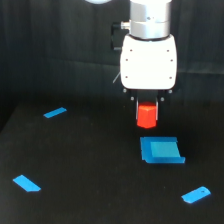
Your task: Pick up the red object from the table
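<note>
The white gripper (pixel 147 106) hangs from the arm near the top middle of the exterior view, its short dark fingers (pixel 136 102) pointing straight down. Between them sits the red object (pixel 147 115), a small chunky red-orange block; the fingers are closed narrowly against its upper part, and most of the block shows below them. The block appears to be held clear of the table (pixel 90 170), though from this angle the gap under it cannot be judged with certainty. The table is a flat, plain black surface that fills the lower half of the view, with a dark backdrop behind it. Just below the block in the picture, and slightly toward the exterior view's right, lies a blue square piece (pixel 160 150), flat on the table with a flat, darker blue border showing along its top, left and bottom sides; it is larger than the red block and does not touch it. Three thinner blue pieces lie well apart from the gripper: a small blue strip (pixel 55 113) toward the exterior view's left, a blue slab (pixel 26 183) in the lower left, and a rounded blue piece (pixel 196 195) in the lower right.
</note>
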